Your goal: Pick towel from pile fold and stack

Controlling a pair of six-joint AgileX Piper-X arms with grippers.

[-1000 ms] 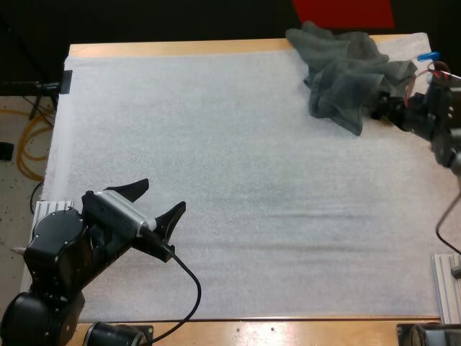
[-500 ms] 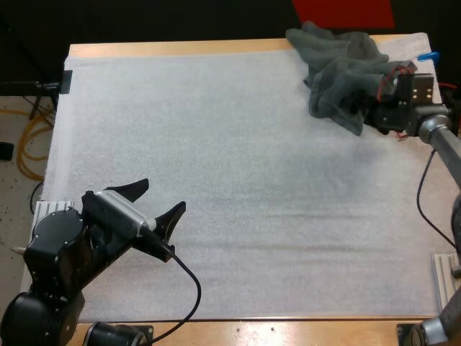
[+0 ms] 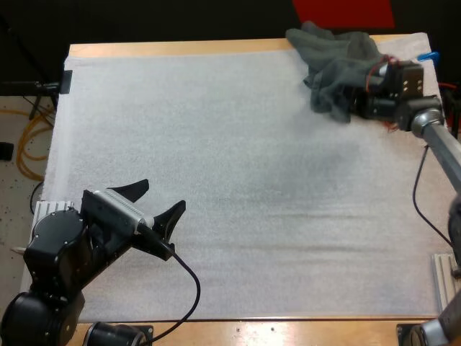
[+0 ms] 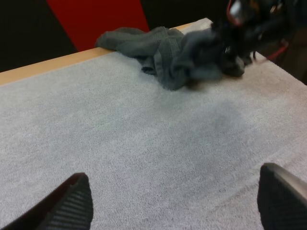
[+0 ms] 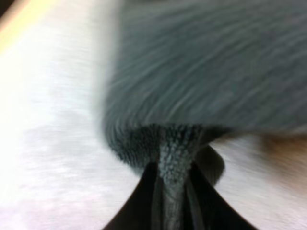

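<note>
A crumpled dark grey-green towel pile (image 3: 338, 68) lies at the mat's far right corner. My right gripper (image 3: 358, 106) reaches in from the right edge and is shut on the pile's near edge; the right wrist view has towel cloth (image 5: 173, 163) pinched between the two black fingers (image 5: 139, 201). My left gripper (image 3: 160, 209) hovers over the mat's near left part, open with nothing between its fingers (image 4: 72, 201). From the left wrist view the towel pile (image 4: 177, 50) lies far ahead, with the other arm's gripper at its right end.
The white mat (image 3: 216, 158) covers most of the wooden table (image 3: 180, 47). Metal brackets sit at the near left (image 3: 50, 209) and near right (image 3: 446, 288) edges of the mat.
My right gripper moved left and farther into the pile and closed on the towel's edge, lifting the hanging flap. The left arm has not moved.
</note>
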